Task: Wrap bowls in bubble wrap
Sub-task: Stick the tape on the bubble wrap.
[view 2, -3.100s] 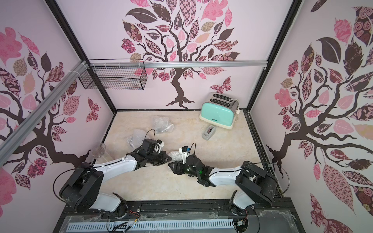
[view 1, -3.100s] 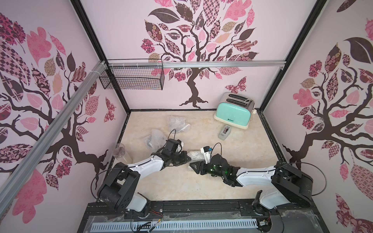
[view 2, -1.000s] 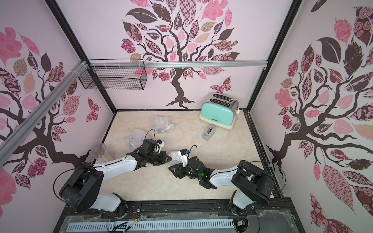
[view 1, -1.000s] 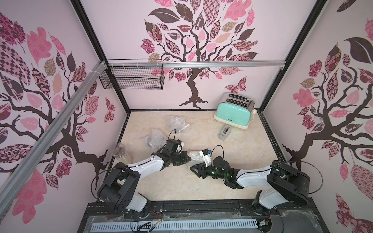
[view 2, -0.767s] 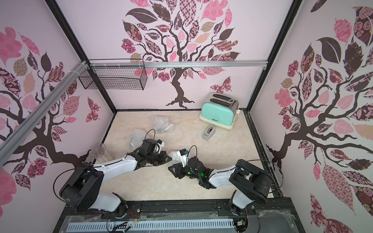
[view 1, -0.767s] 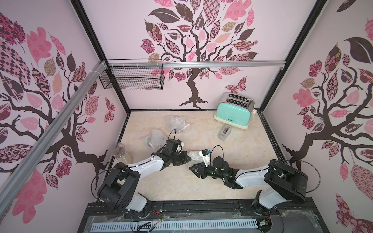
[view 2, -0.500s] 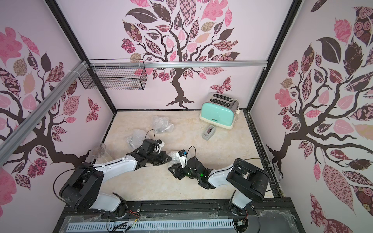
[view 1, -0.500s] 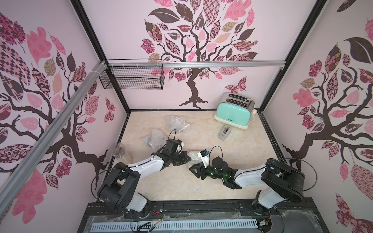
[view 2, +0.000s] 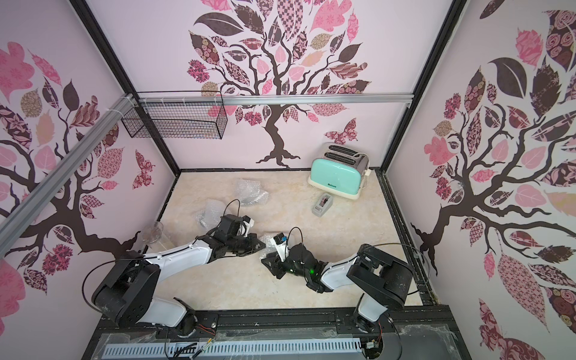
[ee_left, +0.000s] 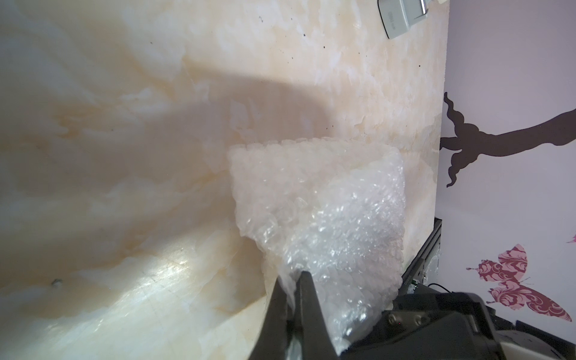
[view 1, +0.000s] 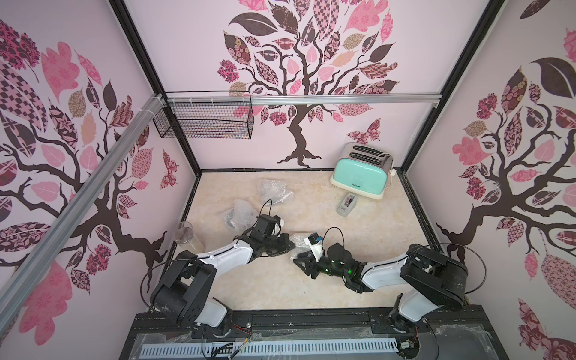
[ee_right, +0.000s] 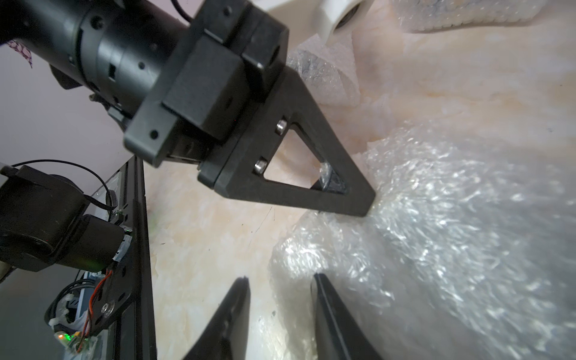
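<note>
My left claw (ee_left: 294, 277) is pressed together on one edge of the bubble wrap (ee_left: 327, 202). In the last seconds this arm has not moved at all.

The change is on the other side. The elbow of my right arm has swung in from the right border of the frame toward the centre. The right claw (ee_right: 279, 277) now sits at the near edge of the same wrap. Its jaws are still apart, with a clear gap between the tips. A lobe of the wrap lies just at this gap, but it is not pinched yet.

In both top views the wrap lies a little below the centre of the frame, on the table (view 1: 358, 249), between the two claws.

For the task, I judge that a second hold is almost ready. With both edges held I could fold the sheet over.

I see no bowl in any view. If one is under the wrap, it is hidden.

The two other bundles (view 1: 271, 190) rest in the upper left part of the table as before, so at most one wrapping is in work.
</note>
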